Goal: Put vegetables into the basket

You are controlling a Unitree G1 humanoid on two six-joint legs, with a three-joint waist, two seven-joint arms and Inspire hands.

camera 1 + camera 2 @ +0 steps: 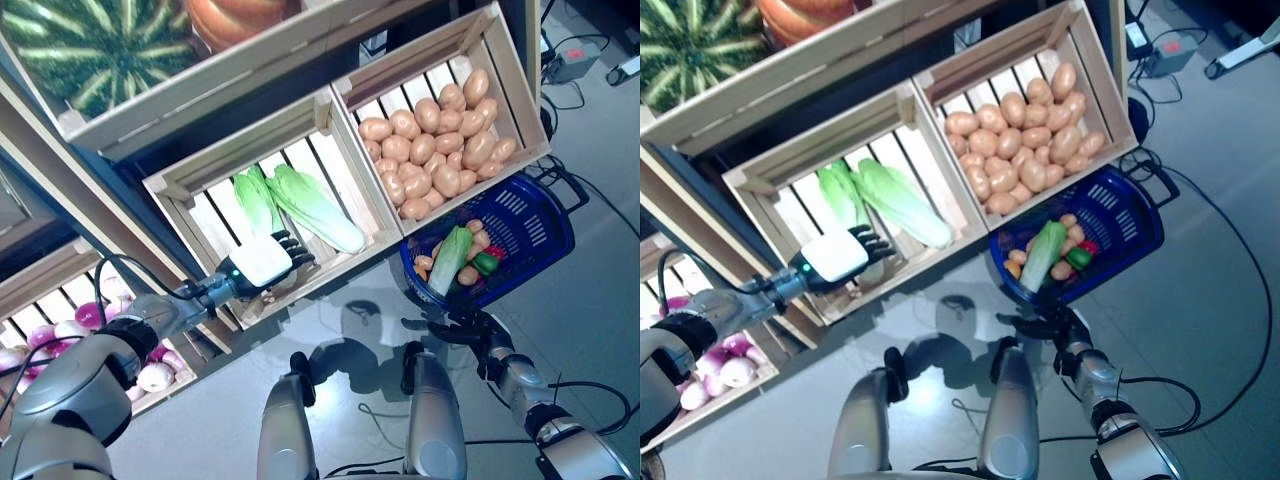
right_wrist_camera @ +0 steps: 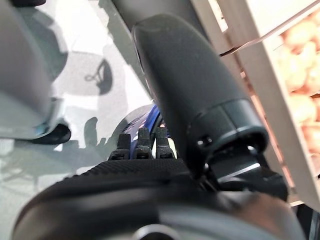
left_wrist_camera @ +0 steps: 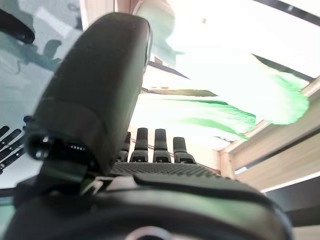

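The blue basket (image 1: 535, 225) stands on the floor below the potato crate. In it lie a pale green leafy cabbage (image 1: 451, 259), small brown potatoes, a green pepper and something red. My left hand (image 1: 265, 260) is open, fingers straight, inside the front of the wooden crate (image 1: 180, 190) that holds long green leafy cabbages (image 1: 315, 208). Its fingers reach toward the cabbages' lower ends without holding one; the cabbages also show in the left wrist view (image 3: 220, 117). My right hand (image 1: 455, 327) is open just in front of the basket's near rim.
A crate of potatoes (image 1: 435, 140) sits to the right of the cabbage crate, right above the basket. A lower crate (image 1: 60, 330) with pink and white bulbs is at the left. Grey floor lies to the right of the basket.
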